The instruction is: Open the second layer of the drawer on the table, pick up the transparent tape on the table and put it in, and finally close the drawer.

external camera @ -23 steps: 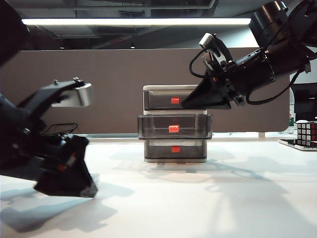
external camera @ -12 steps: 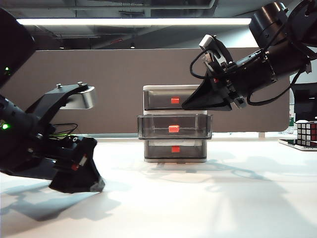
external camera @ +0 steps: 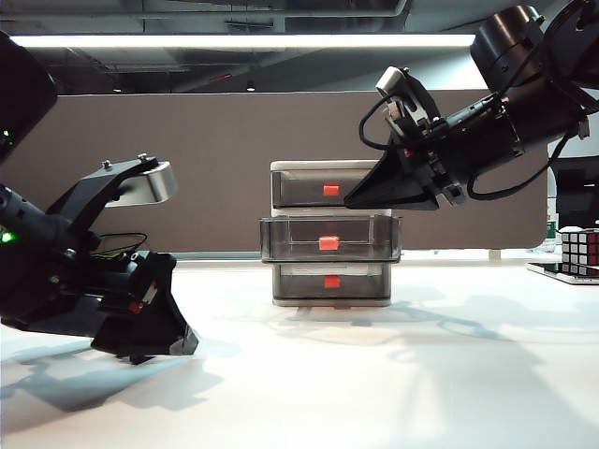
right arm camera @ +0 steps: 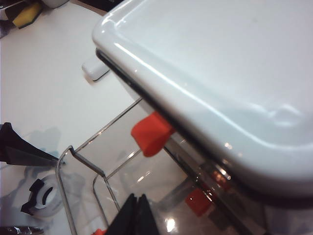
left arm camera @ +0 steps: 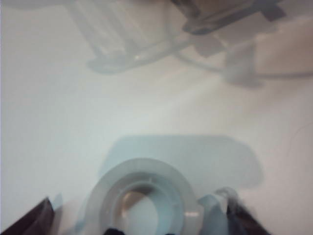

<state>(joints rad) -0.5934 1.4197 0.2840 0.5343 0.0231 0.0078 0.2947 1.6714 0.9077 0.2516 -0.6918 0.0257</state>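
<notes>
White tabletop [external camera: 374, 374] extends under a grey partition, with the drawer cabinet [external camera: 329, 234] standing at its centre.

The middle drawer [external camera: 329, 239] is already pulled out; it projects forward of the drawers above and below it, and in the right wrist view its clear basin [right arm camera: 98, 171] stands open and empty.

The left gripper [external camera: 154, 339] is low over the table on the left side, well apart from the cabinet. Its jaws are spread to full width and hold nothing. In the left wrist view the tape roll [left arm camera: 142, 196] lies flat on the table directly between the two dark fingertips [left arm camera: 29, 220], hole facing up. The ring's axis is vertical, so the jaws straddle it across its diameter. The black cutter clip [right arm camera: 35, 195] shows on the roll in the right wrist view.

The right gripper [external camera: 360, 196] hangs just above the open drawer, in front of the top drawer. Its fingertips [right arm camera: 136, 215] meet at a point, closed on nothing.

The left arm is the nearer arm to the tape. The pick appears to need only a short descent and a closing of the jaws. The roll has not yet been gripped.
</notes>
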